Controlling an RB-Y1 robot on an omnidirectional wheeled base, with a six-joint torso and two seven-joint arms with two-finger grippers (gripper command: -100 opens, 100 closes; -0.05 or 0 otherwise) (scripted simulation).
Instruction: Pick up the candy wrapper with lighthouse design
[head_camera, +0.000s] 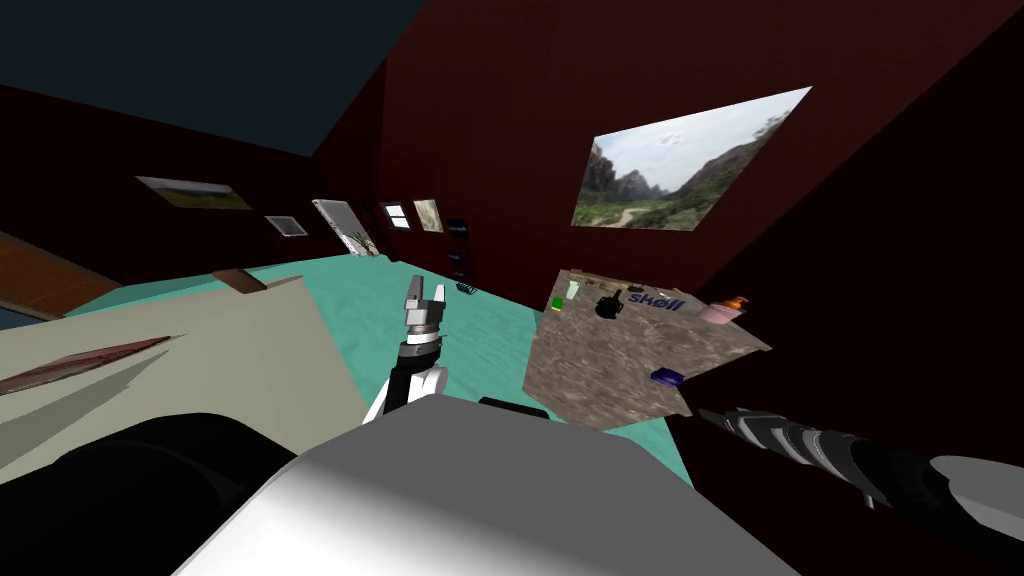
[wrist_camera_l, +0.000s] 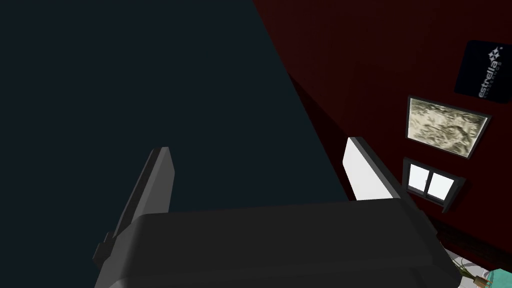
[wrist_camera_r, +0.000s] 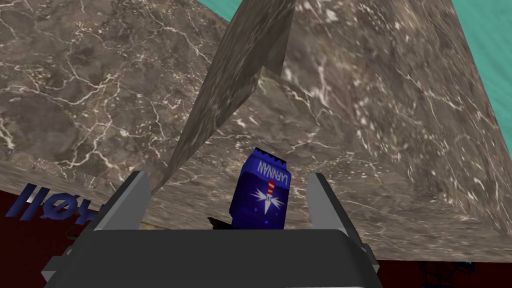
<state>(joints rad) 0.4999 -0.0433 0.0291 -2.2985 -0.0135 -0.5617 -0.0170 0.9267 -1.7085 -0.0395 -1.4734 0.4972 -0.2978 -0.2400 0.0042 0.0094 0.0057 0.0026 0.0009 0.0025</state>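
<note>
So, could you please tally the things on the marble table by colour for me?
On the marble table, as far as the head view shows:
Blue: 2 (candy wrapper, lettered item)
Green: 1 (green item)
Black: 1 (black item)
Pink: 1 (pink container, orange top)
Pale: 1 (pale cup)
Total: 6

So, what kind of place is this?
Probably a living room in a house: dark red walls with a landscape picture, a teal floor, and a marble-topped table bearing a candy wrapper.
</note>
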